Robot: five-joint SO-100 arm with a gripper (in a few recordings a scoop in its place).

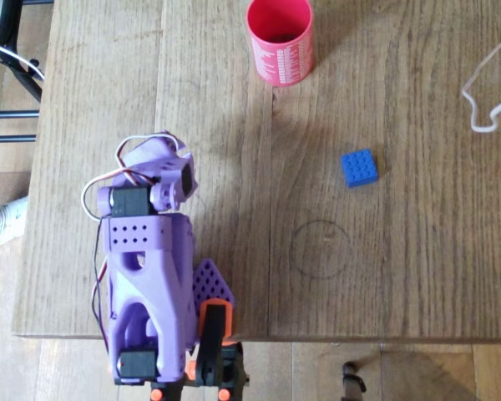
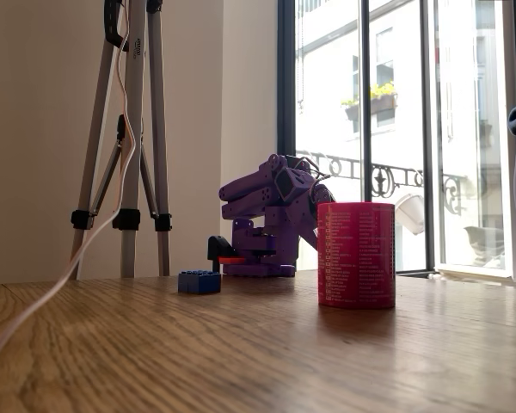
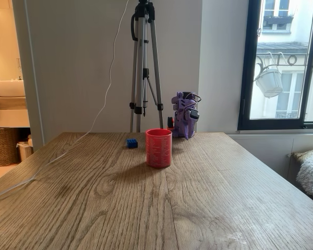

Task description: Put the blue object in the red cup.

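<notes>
The blue object (image 1: 359,168) is a small studded brick lying flat on the wooden table, right of centre in the overhead view. It also shows in both fixed views (image 2: 199,281) (image 3: 131,142). The red cup (image 1: 280,42) stands upright out on the table, its mouth open upward, well apart from the brick (image 2: 356,255) (image 3: 158,148). My purple arm (image 1: 150,251) reaches out from its base at the near left edge. Its purple gripper is held low over the table in front of the base, shut and holding nothing, far from brick and cup.
A white cable (image 1: 488,92) loops across the table's right side. A tripod (image 2: 129,129) stands behind the table near the arm. The table's near edge (image 1: 317,338) runs just past the arm's base. A faint ring mark (image 1: 320,248) lies below the brick.
</notes>
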